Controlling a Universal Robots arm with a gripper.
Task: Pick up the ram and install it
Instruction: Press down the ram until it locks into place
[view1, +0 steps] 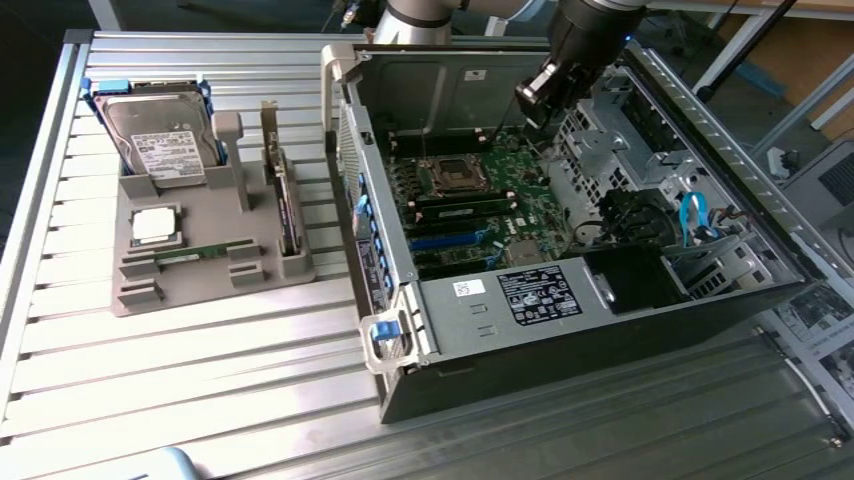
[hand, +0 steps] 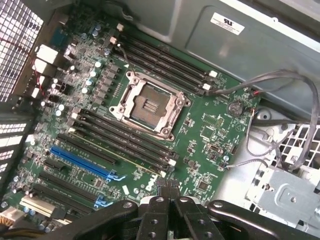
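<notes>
Green ram (view1: 200, 252) lay in grey holder (view1: 254, 275), left of exterior frame, on bench (view1: 200, 370) | pincer (hand: 170, 192) pressed together, empty, over motherboard (hand: 210, 130) inside open case (view1: 561, 310), upper right

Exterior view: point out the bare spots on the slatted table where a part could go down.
Free: the slatted metal table in front of the grey part holder, and the strip between that holder and the open black computer case. Crowded: the holder itself, and inside the case, where the hand hangs above the green motherboard.
</notes>
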